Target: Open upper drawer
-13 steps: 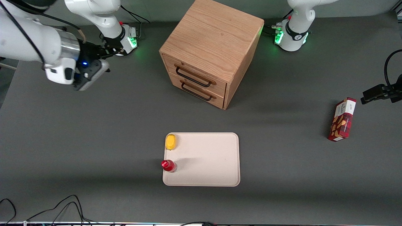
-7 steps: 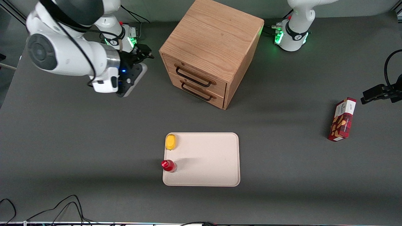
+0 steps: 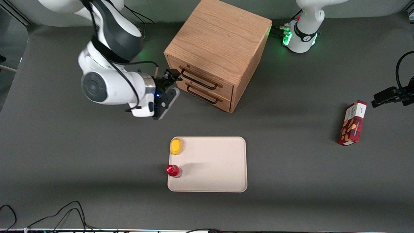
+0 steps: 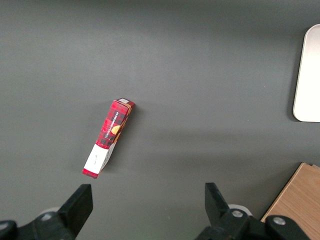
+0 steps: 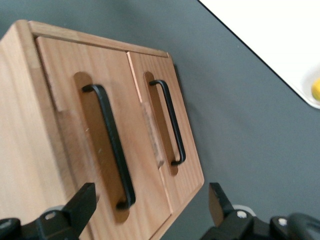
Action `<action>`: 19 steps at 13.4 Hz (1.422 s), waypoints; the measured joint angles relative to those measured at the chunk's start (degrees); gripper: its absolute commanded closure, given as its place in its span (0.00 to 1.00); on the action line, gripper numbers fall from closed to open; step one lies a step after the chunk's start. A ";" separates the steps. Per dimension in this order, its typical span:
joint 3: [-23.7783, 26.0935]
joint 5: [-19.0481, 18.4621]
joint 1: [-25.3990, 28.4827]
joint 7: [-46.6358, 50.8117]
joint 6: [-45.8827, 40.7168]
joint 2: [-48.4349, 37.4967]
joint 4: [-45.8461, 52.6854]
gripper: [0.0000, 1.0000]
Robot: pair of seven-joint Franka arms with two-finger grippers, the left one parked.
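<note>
Front view: the upper drawer (image 3: 203,77) sits flush in the cabinet (image 3: 220,48) near the worktop's back edge, unopened, and the claw (image 3: 170,75) hovers by its handle end. Right wrist view: fingers (image 5: 82,205) spread wide, handle (image 5: 111,145) not yet grasped.

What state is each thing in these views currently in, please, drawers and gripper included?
upper drawer: shut, flush with the cabinet front, handle not gripped.
bottom drawer: shut.
gripper: open, in front of the upper drawer at one end of its handle, holding nothing.
red bottle: upright at the tray's edge, capped.
yellow object: lying in a tray corner.
tray: flat on the table.
red carton: lying on the table, toward the parked arm's end.
</note>
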 measured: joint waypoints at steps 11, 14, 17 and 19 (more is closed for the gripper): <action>5.27 -5.68 1.62 -0.58 7.23 5.43 -2.77 0.00; 5.97 -5.68 1.62 -0.59 7.94 5.44 -3.86 0.00; 6.26 -5.68 1.62 -0.59 7.97 5.44 -4.20 0.00; 6.38 -5.68 1.48 -0.59 7.94 5.43 -4.31 0.00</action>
